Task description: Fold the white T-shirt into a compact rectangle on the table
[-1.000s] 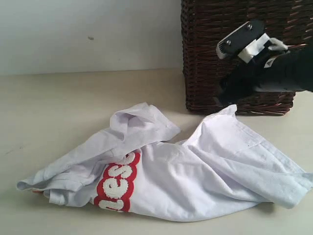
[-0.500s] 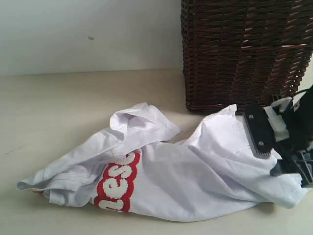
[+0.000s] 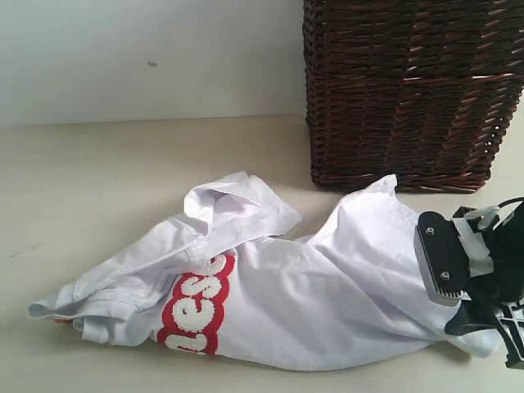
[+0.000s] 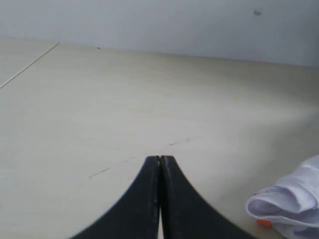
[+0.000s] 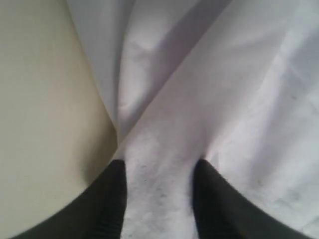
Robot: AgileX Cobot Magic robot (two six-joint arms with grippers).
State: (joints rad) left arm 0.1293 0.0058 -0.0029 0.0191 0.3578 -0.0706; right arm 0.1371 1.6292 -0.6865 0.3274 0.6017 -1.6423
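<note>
- Broadly, the table (image 3: 98, 180) takes up most of the exterior view: a flat, pale cream, matte surface running back to a plain light wall (image 3: 147, 49)
- At the far right of the table stands a dark brown wicker basket (image 3: 409, 90); it is upright, and its top is cut off by the edge of the view
- The white T-shirt (image 3: 327, 295) lies crumpled and unfolded on the table in front of the basket. It stretches from the left of the near area to the right edge. One raised corner of cloth reaches up to just beside the foot of the basket
- The right arm is low over the right-hand end of the shirt, with its black housing resting over the cloth near the right edge of the exterior view
- Right gripper (image 5: 159, 167): the two black fingers (image 5: 112, 199) stand apart with white cloth between them and are closing, but they are not yet pinching the shirt
- Left gripper (image 4: 160, 159): the jaws are pressed together tip to tip and hold nothing. It hangs over bare table, with one bunched end of the shirt (image 4: 294, 199) lying near it but apart from it
- Red lettering (image 3: 196, 311) with white fill runs across a fold at the left-hand part of the shirt; only a few letters show
</note>
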